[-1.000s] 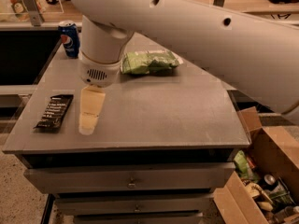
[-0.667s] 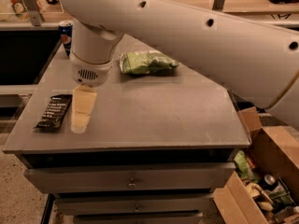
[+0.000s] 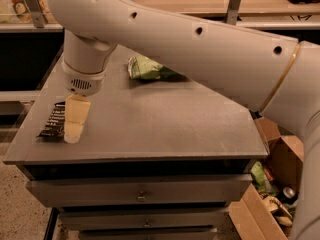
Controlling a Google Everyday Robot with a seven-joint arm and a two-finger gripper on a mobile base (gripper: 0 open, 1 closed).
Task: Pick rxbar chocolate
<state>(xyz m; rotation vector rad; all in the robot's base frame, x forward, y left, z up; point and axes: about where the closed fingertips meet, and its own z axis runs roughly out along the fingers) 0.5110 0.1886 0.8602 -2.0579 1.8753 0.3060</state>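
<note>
The rxbar chocolate (image 3: pixel 53 120) is a flat black wrapper with white text. It lies on the grey cabinet top (image 3: pixel 150 119) near the front left edge, partly hidden behind my gripper. My gripper (image 3: pixel 74 126) hangs from the white arm (image 3: pixel 200 44), pointing down over the bar's right side, its cream fingers (image 3: pixel 76 116) close above or at the top. The green crinkly snack bag (image 3: pixel 147 68) lies at the back middle. The blue can is hidden behind the arm.
The cabinet has drawers (image 3: pixel 140 191) below its front edge. An open cardboard box (image 3: pixel 272 184) with assorted items stands on the floor at the right. A shelf (image 3: pixel 30 26) runs behind the cabinet.
My arm and gripper have moved left toward the rxbar chocolate; the gripper now overlaps the bar's right side. The arm now hides the blue can.
</note>
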